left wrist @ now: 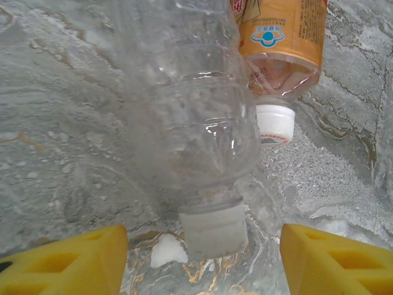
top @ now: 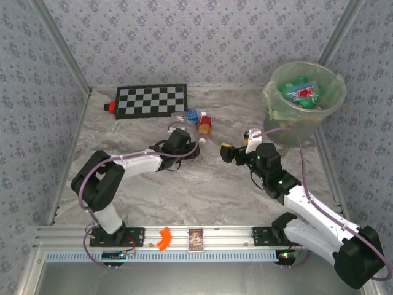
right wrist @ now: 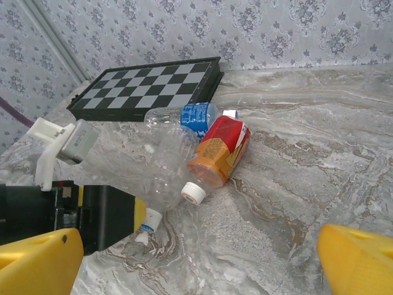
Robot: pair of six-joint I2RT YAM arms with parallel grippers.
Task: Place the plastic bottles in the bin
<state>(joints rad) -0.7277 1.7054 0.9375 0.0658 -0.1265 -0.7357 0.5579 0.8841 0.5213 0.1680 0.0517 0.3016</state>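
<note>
One open left end effector (left wrist: 202, 246) straddles clear bottle (left wrist: 190, 123), not touching.

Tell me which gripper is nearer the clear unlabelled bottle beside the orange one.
Left. The left gripper straddles the cap end of the clear bottle, a finger on each side, not touching. The right gripper sits farther off, open, with table between it and the bottle.

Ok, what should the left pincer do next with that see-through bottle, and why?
Probably squeeze shut. The left pincer has the cap end of the clear bottle lying between its yellow fingers, with gaps on both sides, so nothing is gripped yet. The orange bottle lies right beside it but outside the fingers.
</note>
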